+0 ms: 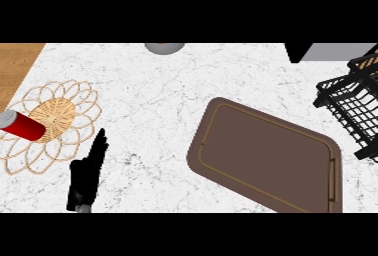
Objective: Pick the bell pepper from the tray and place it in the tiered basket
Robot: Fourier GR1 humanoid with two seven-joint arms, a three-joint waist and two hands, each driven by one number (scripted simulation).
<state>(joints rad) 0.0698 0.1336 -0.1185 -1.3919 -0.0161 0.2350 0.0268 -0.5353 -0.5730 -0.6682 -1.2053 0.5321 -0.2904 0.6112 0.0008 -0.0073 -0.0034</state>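
A brown tray (pixel 266 155) lies on the marble counter at centre right, and nothing shows on its surface. The black wire tiered basket (pixel 353 105) stands at the right edge, partly cut off by the view. No bell pepper shows anywhere. My left hand (pixel 87 172) rests at the lower left with its fingers straight and pointing up, well left of the tray. My right hand is outside the view.
A woven wicker mat (pixel 50 125) lies at the left, with a red can (pixel 21 125) standing upright on it. A grey round object (pixel 164 47) sits at the top edge. A dark and grey box (pixel 325 51) stands at the top right.
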